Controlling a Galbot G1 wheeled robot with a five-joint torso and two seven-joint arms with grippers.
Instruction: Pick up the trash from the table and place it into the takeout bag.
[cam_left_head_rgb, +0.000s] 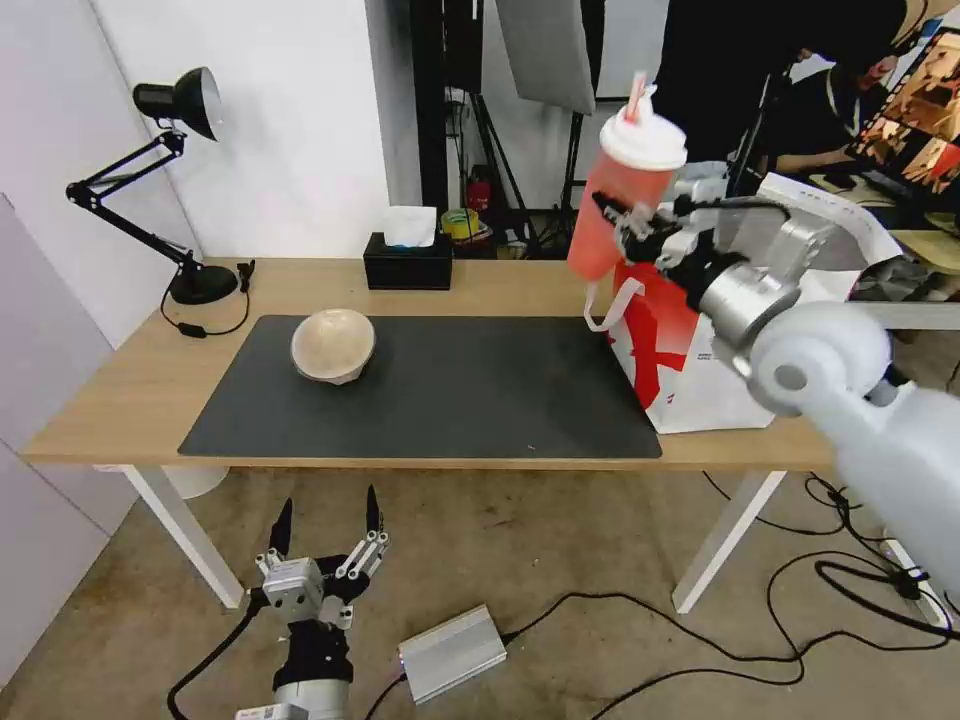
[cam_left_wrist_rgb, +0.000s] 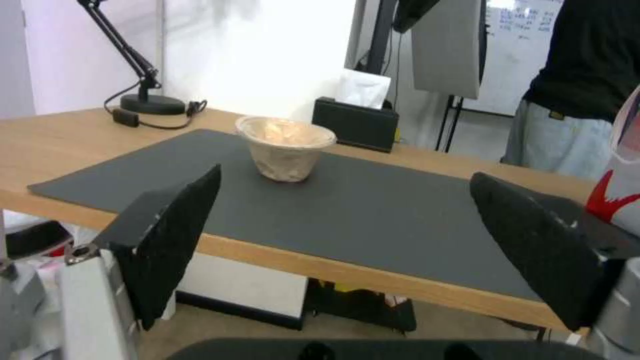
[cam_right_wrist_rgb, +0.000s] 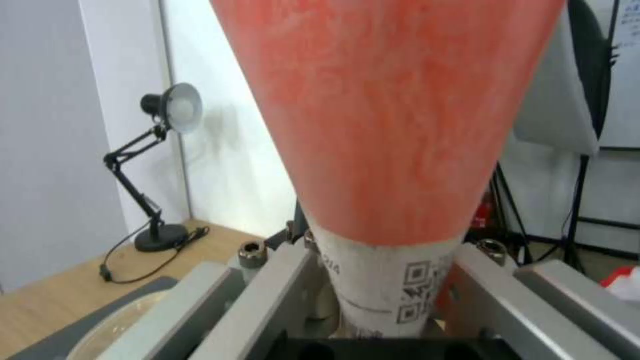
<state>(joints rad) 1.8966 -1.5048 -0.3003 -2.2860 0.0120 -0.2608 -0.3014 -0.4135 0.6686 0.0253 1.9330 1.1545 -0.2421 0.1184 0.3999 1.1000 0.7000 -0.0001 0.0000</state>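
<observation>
right claw (cam_left_head_rgb: 625, 222) pinching red drink cup (cam_left_head_rgb: 622, 190), tilted, in the air above takeout bag (cam_left_head_rgb: 700, 375) at table (cam_left_head_rgb: 120, 390) right end | left claw (cam_left_head_rgb: 325, 525) spread, low before table's front edge | beige paper bowl (cam_left_head_rgb: 333, 345) on mat (cam_left_head_rgb: 480, 390), left part

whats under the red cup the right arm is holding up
The red cup hangs in the right gripper, tilted, above the near edge of the takeout bag and its white strap. The arm covers the bag's opening, so what's inside cannot be seen.
</observation>
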